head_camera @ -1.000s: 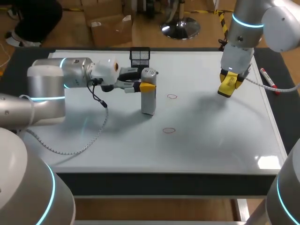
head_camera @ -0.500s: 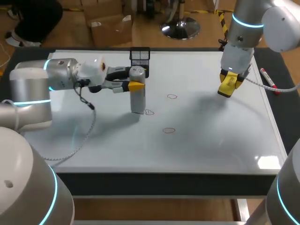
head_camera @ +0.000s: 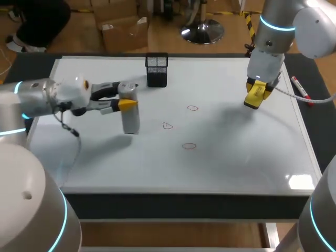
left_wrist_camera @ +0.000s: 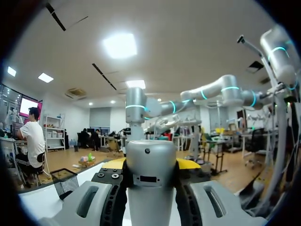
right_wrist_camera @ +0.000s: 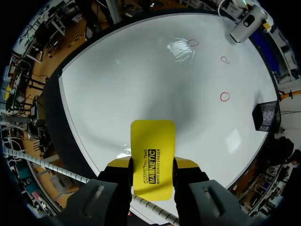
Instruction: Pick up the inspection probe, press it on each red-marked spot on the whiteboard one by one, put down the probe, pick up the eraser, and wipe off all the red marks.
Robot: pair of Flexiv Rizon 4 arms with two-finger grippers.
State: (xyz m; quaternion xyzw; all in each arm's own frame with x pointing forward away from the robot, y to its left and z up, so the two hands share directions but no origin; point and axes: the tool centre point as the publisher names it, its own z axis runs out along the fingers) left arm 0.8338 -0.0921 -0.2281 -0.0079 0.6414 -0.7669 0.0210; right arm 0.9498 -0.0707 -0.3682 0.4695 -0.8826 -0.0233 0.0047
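While my left gripper [head_camera: 123,104] clamps probe [head_camera: 130,118] upright over whiteboard [head_camera: 247,157] left part, my right gripper [head_camera: 255,96] pinches eraser [right_wrist_camera: 152,160], long axis along fingers. Red marks [head_camera: 192,108] lie mid-board, leftward of eraser.

Black mesh cup [head_camera: 157,69] stands upright near the far edge of the surface [head_camera: 38,65], about mid-width. Open top; contents cannot be made out. The same cup shows in the right wrist view [right_wrist_camera: 264,116] and in the left wrist view [left_wrist_camera: 63,181].

Marker pen [head_camera: 301,90], white barrel with red at the ends, lies flat on the dark strip along the surface's right side, toward the far end, set at a slant.
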